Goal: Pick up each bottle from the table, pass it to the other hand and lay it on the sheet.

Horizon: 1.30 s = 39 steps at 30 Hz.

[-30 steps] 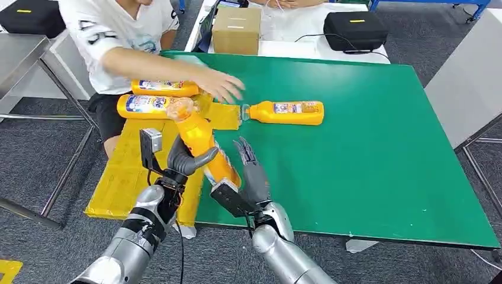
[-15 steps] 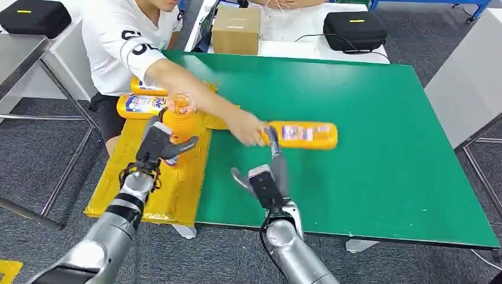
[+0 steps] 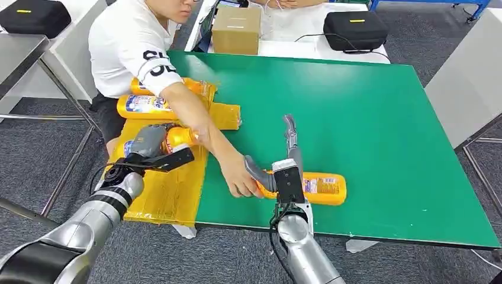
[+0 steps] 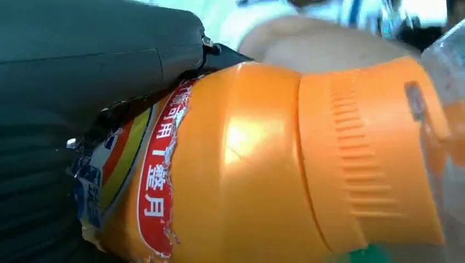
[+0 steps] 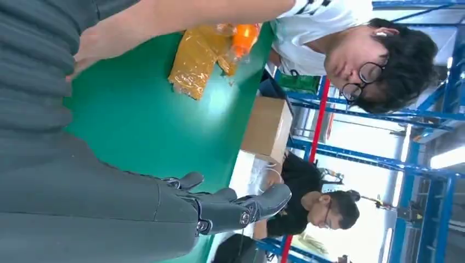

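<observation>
The left hand held an orange bottle lying over the yellow sheet at the table's left edge, thumb and fingers wrapped round its body. Close up, that bottle showed a ribbed orange cap and a torn label with a red band of Chinese characters, among them 月; the brand could not be read.

The right hand held nothing, fingers stretched out and spread above a second bottle lying on its side on the green table near the front edge. Its label was too small to read. A person's hand touched that bottle's left end.

Two more bottles lay on the sheet's far part: one with a blue and white label, writing unclear, and a far one partly behind the person's arm.

Beyond the table stood a cardboard box and a black case.
</observation>
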{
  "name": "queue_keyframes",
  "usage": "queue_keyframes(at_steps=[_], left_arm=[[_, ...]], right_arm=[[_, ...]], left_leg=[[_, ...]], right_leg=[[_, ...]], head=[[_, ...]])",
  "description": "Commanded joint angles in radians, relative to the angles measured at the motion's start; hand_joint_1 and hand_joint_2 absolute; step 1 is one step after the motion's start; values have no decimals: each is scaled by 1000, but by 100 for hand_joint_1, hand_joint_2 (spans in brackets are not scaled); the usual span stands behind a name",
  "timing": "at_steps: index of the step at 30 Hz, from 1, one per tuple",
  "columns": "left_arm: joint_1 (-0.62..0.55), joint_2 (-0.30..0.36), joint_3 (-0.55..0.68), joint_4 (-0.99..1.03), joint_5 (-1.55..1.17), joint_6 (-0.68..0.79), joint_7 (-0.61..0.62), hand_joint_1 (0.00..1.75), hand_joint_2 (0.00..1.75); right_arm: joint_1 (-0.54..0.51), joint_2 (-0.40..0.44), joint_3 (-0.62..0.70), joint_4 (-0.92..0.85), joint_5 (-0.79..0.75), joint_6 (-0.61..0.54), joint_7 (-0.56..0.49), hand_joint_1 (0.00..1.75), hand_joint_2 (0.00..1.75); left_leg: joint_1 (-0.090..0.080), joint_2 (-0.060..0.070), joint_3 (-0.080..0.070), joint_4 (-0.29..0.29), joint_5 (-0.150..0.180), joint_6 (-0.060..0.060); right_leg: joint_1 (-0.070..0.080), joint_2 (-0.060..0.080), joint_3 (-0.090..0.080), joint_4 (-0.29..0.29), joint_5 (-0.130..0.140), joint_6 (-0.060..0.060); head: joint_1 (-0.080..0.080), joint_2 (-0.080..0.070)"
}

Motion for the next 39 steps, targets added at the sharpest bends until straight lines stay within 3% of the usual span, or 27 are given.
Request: queue_keyframes(at_steps=[1, 8, 12, 13, 16, 17, 21, 22, 28, 31, 32, 37, 39], left_arm=[[-54, 80, -170, 185, -113, -126, 73, 175, 175], [-34, 84, -187, 188, -149, -95, 90, 175, 175], [-2, 55, -129, 180, -104, -43, 59, 175, 175], [7, 48, -104, 173, -85, -14, 39, 0, 175], [19, 28, -17, 155, 1, -9, -40, 0, 175], [27, 20, 28, 142, 51, -8, -94, 0, 0], [58, -10, 165, 93, 195, -10, -240, 0, 0], [65, -17, 185, 77, 221, -16, -262, 0, 0], [96, -29, 241, 18, 293, -48, -314, 0, 0], [187, -46, 227, -169, 456, -138, -314, 0, 0], [209, -54, 227, -206, 501, -157, -314, 0, 0], [257, -96, 300, -299, 661, -254, -314, 0, 0], [254, -99, 310, -300, 662, -253, -314, 0, 0]], right_arm=[[-52, -23, -2, 49, -19, 34, -14, 0, 175], [-61, -24, 4, 62, -24, 43, -22, 0, 175], [-65, -23, 10, 77, -19, 37, -19, 0, 175], [-68, -24, 12, 84, -16, 35, -17, 0, 175], [-75, -26, 8, 101, -12, 29, -11, 0, 175], [-77, -28, 9, 112, -6, 30, -5, 0, 175], [-86, -32, 6, 155, 22, 19, 12, 0, 175], [-87, -36, 8, 167, 35, 11, 18, 0, 0], [-82, -40, -3, 176, 55, -2, 31, 0, 0], [-69, -61, -1, 191, 133, -42, 82, 0, 0], [-63, -68, -4, 198, 156, -49, 101, 0, 175], [26, -104, 9, 152, 362, -99, 193, 0, 175], [46, -108, 6, 132, 379, -96, 200, 0, 175]], left_leg=[[1, 2, 2, 0, -1, -1], [1, 3, 4, 0, -1, -2], [1, 3, 4, -1, -1, -1], [1, 3, 6, -1, -1, -2], [1, 2, 5, -1, 0, -2], [1, 1, 4, -1, 0, -1], [1, 0, 3, -1, 0, -1], [2, 0, 4, -1, -1, -1], [1, 0, 3, -1, -1, -1], [1, -1, 4, -1, -1, -2], [1, -1, 3, -1, 0, -1], [2, -3, 4, -1, -1, -1], [1, -3, 4, -1, -1, -1]], right_leg=[[1, 2, 1, 0, 0, -1], [1, 2, 3, 0, 0, -2], [1, 3, 3, 0, 0, -2], [1, 3, 5, 0, 0, -2], [1, 1, 4, 0, 0, -2], [1, 0, 4, 0, 0, -2], [1, 0, 3, 0, 0, -1], [2, -1, 5, -1, -1, -2], [1, -1, 4, 0, -1, -2], [1, -1, 4, -1, -1, -2], [1, -1, 3, -1, 0, -2], [2, -3, 5, -2, -1, -2], [2, -4, 5, -2, -2, -2]], head=[[0, 0], [0, 0], [0, 0], [0, 0], [0, 0], [0, 0], [-1, 0], [0, 0], [0, 0], [0, 0], [0, 0], [0, 0], [-1, 0]])
